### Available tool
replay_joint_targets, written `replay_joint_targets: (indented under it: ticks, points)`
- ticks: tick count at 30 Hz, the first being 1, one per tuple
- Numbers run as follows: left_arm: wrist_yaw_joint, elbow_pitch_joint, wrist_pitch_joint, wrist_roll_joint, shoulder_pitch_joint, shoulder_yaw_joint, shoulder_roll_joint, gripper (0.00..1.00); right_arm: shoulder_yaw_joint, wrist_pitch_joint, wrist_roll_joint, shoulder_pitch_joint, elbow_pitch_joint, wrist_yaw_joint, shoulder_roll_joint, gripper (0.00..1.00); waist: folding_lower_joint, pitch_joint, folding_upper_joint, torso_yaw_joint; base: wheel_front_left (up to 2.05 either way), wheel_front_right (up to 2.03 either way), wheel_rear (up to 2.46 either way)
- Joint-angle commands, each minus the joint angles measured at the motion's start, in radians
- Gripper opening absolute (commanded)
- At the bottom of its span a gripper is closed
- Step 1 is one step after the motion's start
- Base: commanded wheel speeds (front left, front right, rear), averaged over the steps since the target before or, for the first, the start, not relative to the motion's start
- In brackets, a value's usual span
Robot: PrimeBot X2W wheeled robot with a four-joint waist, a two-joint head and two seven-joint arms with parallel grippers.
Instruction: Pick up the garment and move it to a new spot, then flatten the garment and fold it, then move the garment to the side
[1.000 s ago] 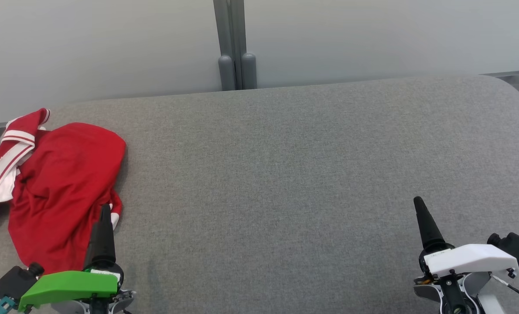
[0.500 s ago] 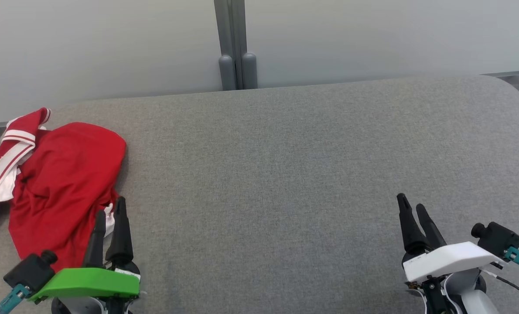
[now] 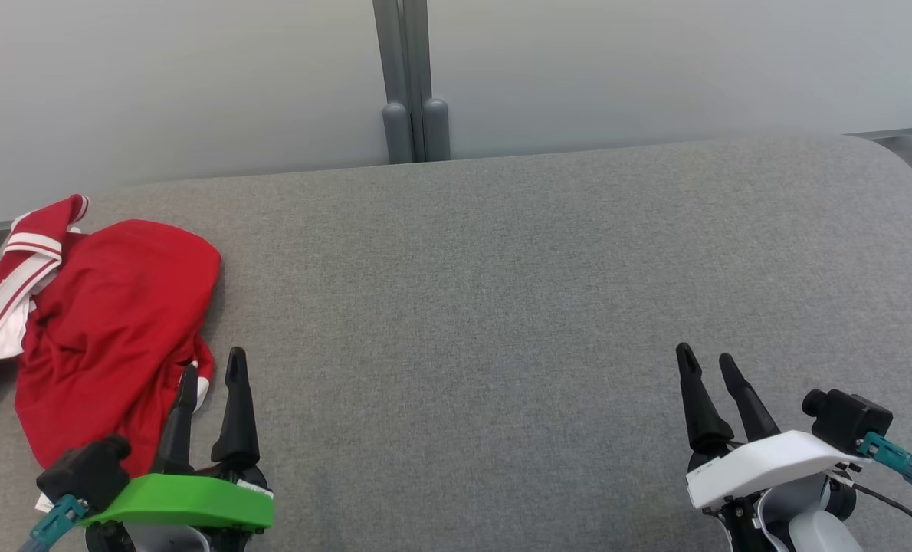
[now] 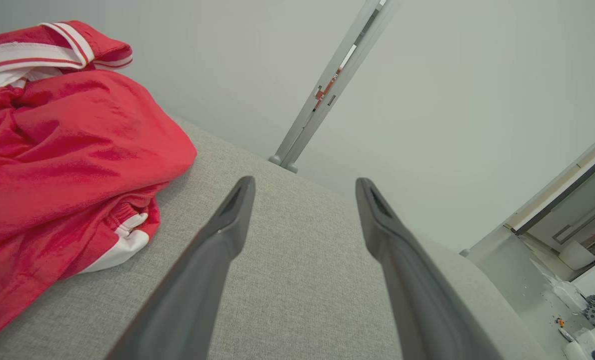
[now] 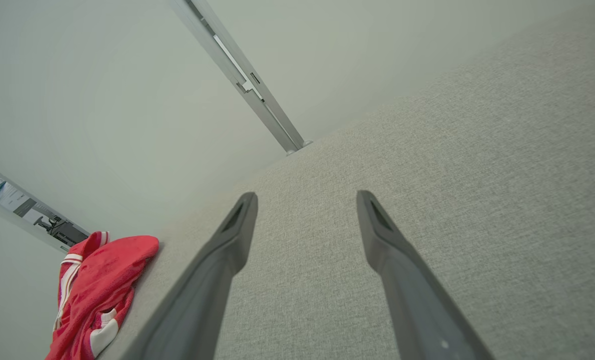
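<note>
A crumpled red garment (image 3: 111,330) with white striped trim lies heaped at the left end of the grey fabric-covered tabletop (image 3: 502,268), its striped part spilling towards the left edge. The left end effector (image 3: 212,362), under a green cover, hovers just beside the garment's near right hem, its fingers spread wide with nothing between them. Seen from the head, its left finger overlaps the red cloth. The left wrist view shows bare grey fabric between that finger (image 4: 212,260) and the cloth, and a white cuff patch (image 4: 120,247) at the hem. The white-covered right end effector (image 3: 705,353) is well apart at the tabletop's right, equally wide and empty. Its wrist view takes in the garment far off, plus the grey post (image 5: 247,95) in the pale wall.
</note>
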Motion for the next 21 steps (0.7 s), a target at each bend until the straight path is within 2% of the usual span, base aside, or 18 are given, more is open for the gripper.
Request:
replay_joint_targets:
  ticks: [1,12,21]
  points:
    - [0.005,-0.015,-0.010,0.038,0.002,-0.004,0.007,1.00,0.003,-0.011,-0.033,-0.001,-0.013,0.000,-0.006,1.00,0.0000,-0.001,0.0000,0.000,0.00,0.00,0.00]
    - [0.015,-0.030,-0.039,0.159,0.010,-0.026,0.008,1.00,0.022,-0.040,-0.155,-0.001,-0.011,0.000,-0.007,1.00,0.0000,-0.003,0.0000,0.002,0.00,0.00,0.00]
    - [0.043,-0.030,-0.061,0.246,0.019,-0.036,0.009,1.00,0.042,-0.061,-0.260,-0.001,-0.023,0.000,-0.007,1.00,0.0000,-0.006,0.0000,-0.002,0.00,0.00,0.00]
